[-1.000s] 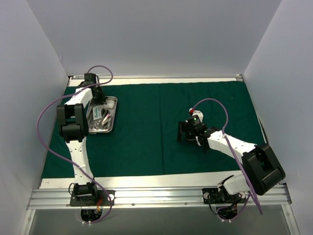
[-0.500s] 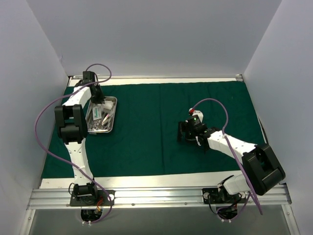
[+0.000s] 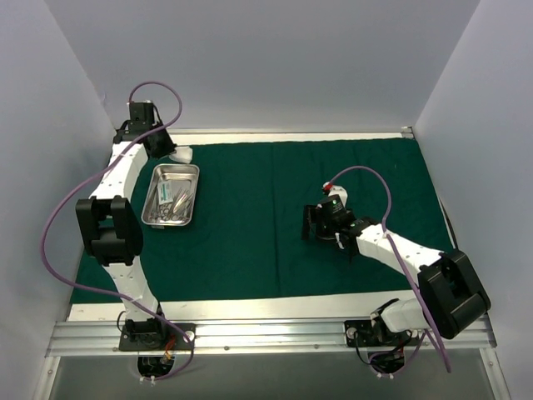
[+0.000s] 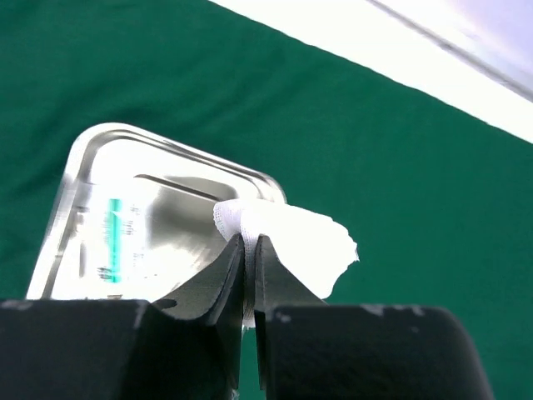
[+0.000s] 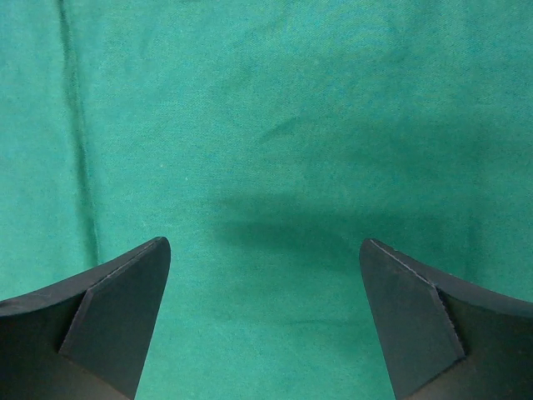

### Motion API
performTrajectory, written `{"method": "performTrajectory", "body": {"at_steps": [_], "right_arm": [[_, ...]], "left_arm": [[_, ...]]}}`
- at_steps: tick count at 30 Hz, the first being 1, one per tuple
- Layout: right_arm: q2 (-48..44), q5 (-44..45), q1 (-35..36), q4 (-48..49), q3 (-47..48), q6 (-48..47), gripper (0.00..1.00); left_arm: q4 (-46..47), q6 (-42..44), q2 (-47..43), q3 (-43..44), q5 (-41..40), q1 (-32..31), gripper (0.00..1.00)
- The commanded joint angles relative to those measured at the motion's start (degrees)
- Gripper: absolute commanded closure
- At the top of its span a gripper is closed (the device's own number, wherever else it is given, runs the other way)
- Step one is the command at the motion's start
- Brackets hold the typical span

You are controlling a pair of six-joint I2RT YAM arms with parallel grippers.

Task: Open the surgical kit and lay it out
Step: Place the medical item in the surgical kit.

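Observation:
The dark green cloth (image 3: 275,217) lies spread flat over the table. The steel tray (image 3: 188,172) sits on it at the far left, with thin silver tools (image 3: 171,212) and a small white packet (image 3: 169,192) inside. My left gripper (image 3: 171,153) is shut on the white gauze wad (image 4: 291,242) and holds it in the air above the tray's far right corner; the tray rim (image 4: 166,146) shows below it. My right gripper (image 5: 262,258) is open and empty, low over bare cloth right of centre (image 3: 315,223).
White walls close in the table on the left, back and right. A white strip of table (image 4: 400,58) runs beyond the cloth's far edge. A metal rail (image 3: 266,333) runs along the near edge by the arm bases.
My left gripper has risen out of the tray with the gauze wad and moved toward the far edge. The right arm has stayed still.

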Motion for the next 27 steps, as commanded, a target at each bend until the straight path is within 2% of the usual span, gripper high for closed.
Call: {"method": "performTrajectory", "body": {"at_steps": [1,13,27], "right_arm": [[-1.8,0.5,0.2,-0.3,-0.2,-0.1,0.08],[-1.8,0.3,0.2,-0.3,-0.2,-0.1,0.08],[-2.2,0.6,0.3,-0.7,-0.6,-0.1,0.08]], "left_arm": [[2.7,-4.9,-3.0,-1.7,2.1,-3.0,0.98],[7.5,-14.0,4.5,-0.8,3.0,-13.4,0.98],[14.4,-19.0,13.9,0.4,0.2,-16.0,0.97]]}}
